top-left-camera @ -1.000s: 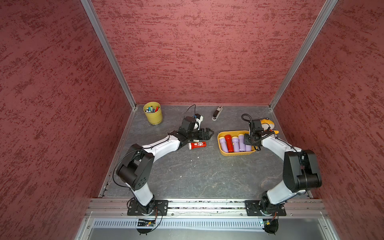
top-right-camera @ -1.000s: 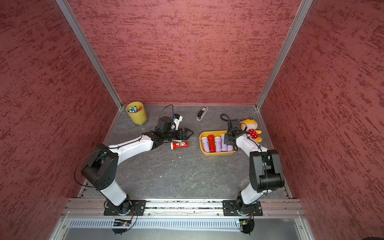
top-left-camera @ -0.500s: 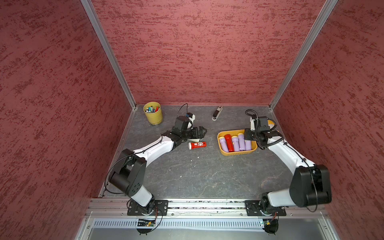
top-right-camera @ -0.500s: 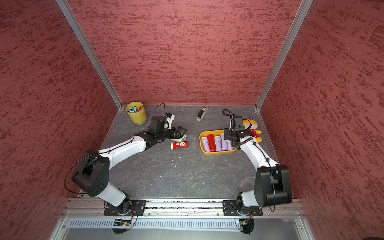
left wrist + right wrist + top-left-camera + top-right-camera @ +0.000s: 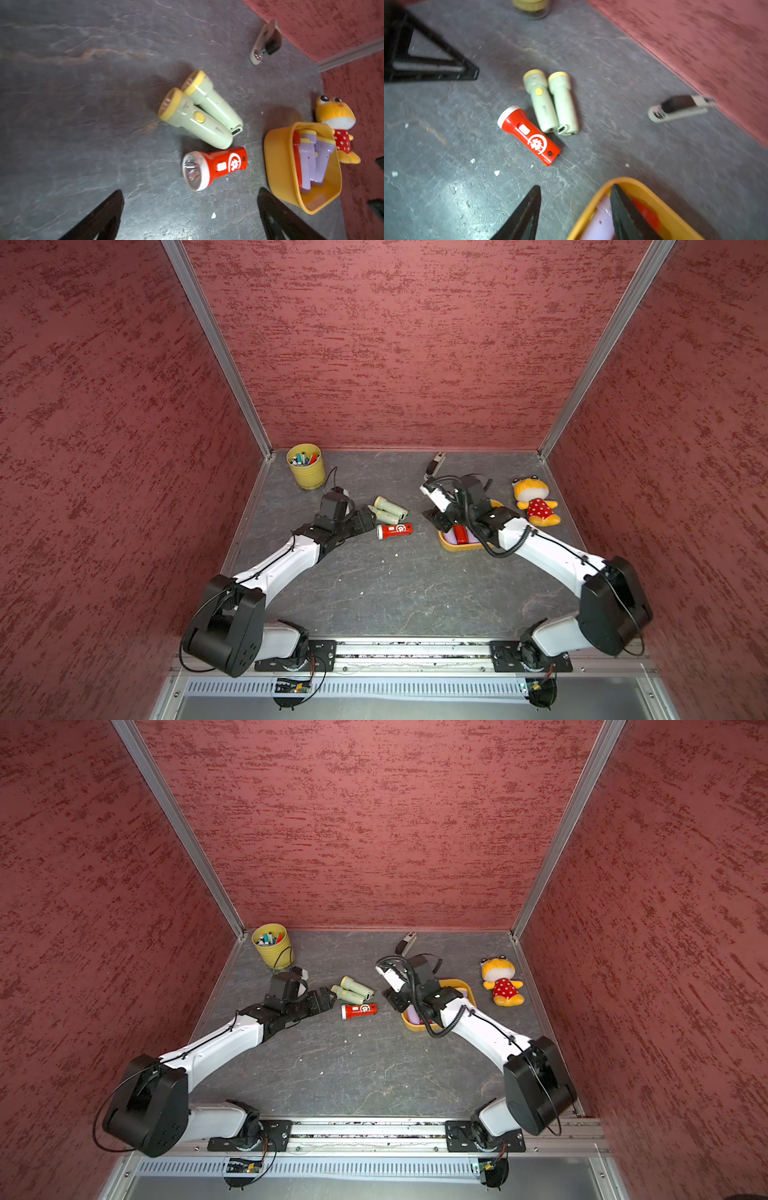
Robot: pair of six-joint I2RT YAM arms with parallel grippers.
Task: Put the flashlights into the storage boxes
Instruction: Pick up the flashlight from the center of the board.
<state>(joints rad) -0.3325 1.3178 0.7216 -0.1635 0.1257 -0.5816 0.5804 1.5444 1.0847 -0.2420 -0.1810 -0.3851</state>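
At the far left, ignore the yellow cup (image 5: 308,475) of pens (image 5: 303,457). Your left hand (image 5: 190,193) is low over the table (image 5: 374,585), with its jaws wide and empty. It faces the 3 flashlights not yet put away. 2 pale green flashlights (image 5: 199,112) lie side by side, touching, and 1 red flashlight (image 5: 216,166) lies just beside their tails.

Further right, the orange tub (image 5: 278,158) holds several lilac flashlights (image 5: 311,160) and 1 red one. Your right hand (image 5: 575,188) is partly open and empty, with its fingers in the air well above the tub's left end.

I judge the step in hand to be fetching the next flashlight. The red one is the nearest. Set the right jaws across its barrel, lower, close and carry it over, and draw the left hand back.
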